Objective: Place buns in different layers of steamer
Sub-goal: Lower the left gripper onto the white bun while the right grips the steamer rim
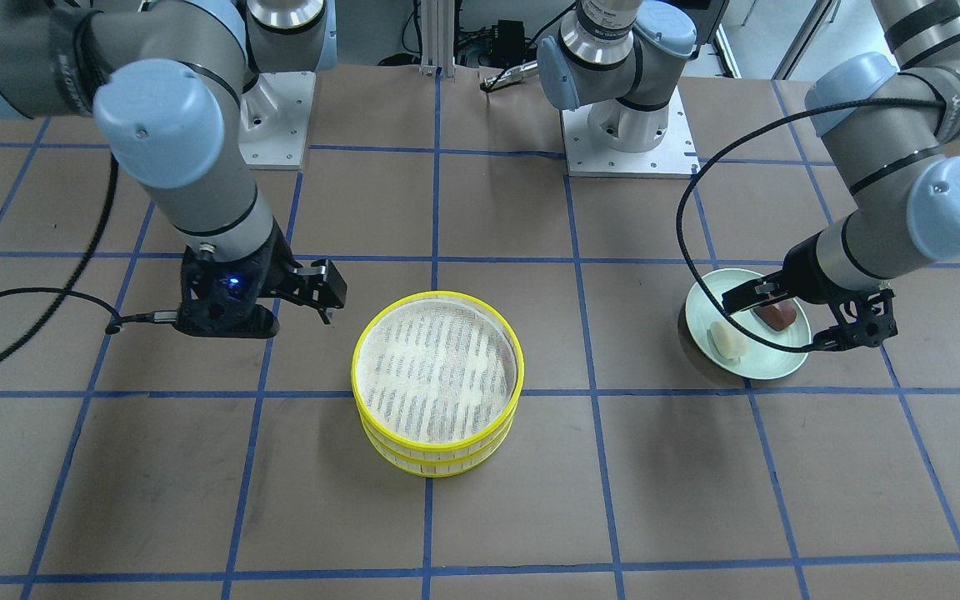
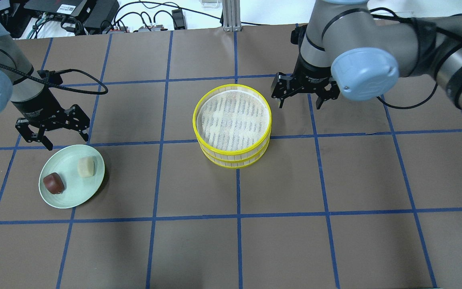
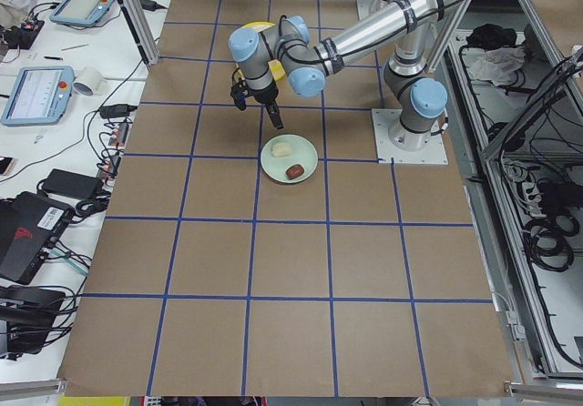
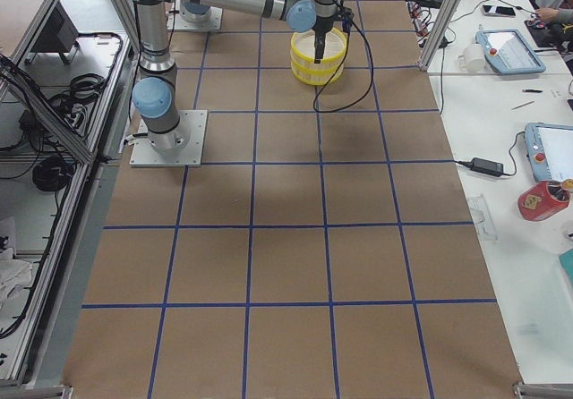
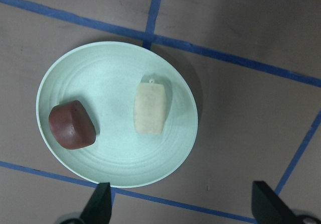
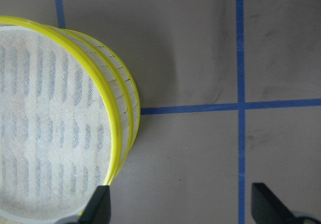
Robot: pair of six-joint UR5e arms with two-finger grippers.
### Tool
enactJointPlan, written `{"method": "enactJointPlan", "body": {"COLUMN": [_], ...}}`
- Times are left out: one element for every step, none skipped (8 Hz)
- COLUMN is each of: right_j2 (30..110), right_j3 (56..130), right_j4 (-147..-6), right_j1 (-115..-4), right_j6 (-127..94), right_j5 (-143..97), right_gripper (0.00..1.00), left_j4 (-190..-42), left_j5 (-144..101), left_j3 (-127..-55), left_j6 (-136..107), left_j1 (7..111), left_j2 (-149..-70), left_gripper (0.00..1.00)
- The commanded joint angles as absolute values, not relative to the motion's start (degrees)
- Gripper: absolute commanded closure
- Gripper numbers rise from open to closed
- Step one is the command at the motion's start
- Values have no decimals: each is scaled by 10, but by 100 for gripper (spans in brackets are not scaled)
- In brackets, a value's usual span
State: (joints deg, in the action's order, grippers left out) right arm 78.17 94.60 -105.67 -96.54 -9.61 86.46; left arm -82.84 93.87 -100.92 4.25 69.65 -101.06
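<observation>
status: no part of the task is complete. the cream-white bun (image 2: 86, 166) and the reddish-brown bun (image 2: 53, 183) both lie on the pale green plate (image 2: 71, 198), side by side but apart, on the robot's left side of the table. the upper steamer tray (image 2: 270, 120) sits stacked on the lower steamer tray (image 2: 235, 162) at table centre. the upper liner shows no bun. the inside of the lower tray is hidden by the upper one.

remaining, as judged: lift each bun off the plate and set one in each tray. this probably requires unstacking the upper tray to reach the lower one.

arm pose: the left gripper (image 2: 67, 141) points down from high above the plate, fingers spread wide and holding nothing. its wrist view frames both buns ahead of the fingertips. the right gripper (image 2: 300, 105) points down just beside the stack, on the robot's right, fingers also spread and empty, not touching the trays.
</observation>
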Motion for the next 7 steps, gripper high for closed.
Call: {"method": "enactJointPlan", "body": {"right_j2": [721,709,701,694,692,692,692], "right_j3": [947,947,948,951,951,952,952], "right_j4": [-1116,-1126,-1136,-1146,-1150,-1150,-1151], "right_j1": [-1005,-1005,-1005,-1007,-1007,-1007,-1007], "right_j6": [-150,-153,-169,-191,-195,-198,-200], "right_j5": [870,869,869,867,864,860,860], "right_gripper": [0,0,0,0,5,12,22], "left_j4": [-809,-800,-789,-781,-780,-778,-773], "left_j5": [972,971,971,971,972,973,971], "left_j3": [-1018,-1019,-1020,-1020,-1021,-1023,-1029], "left_j6": [41,40,41,41,41,41,41], "left_j1": [696,696,696,696,696,696,696], "left_j2": [-1062,-1075,-1089,-1103,-1111,-1121,-1128], "left_gripper": [0,0,0,0,0,2,3]}}
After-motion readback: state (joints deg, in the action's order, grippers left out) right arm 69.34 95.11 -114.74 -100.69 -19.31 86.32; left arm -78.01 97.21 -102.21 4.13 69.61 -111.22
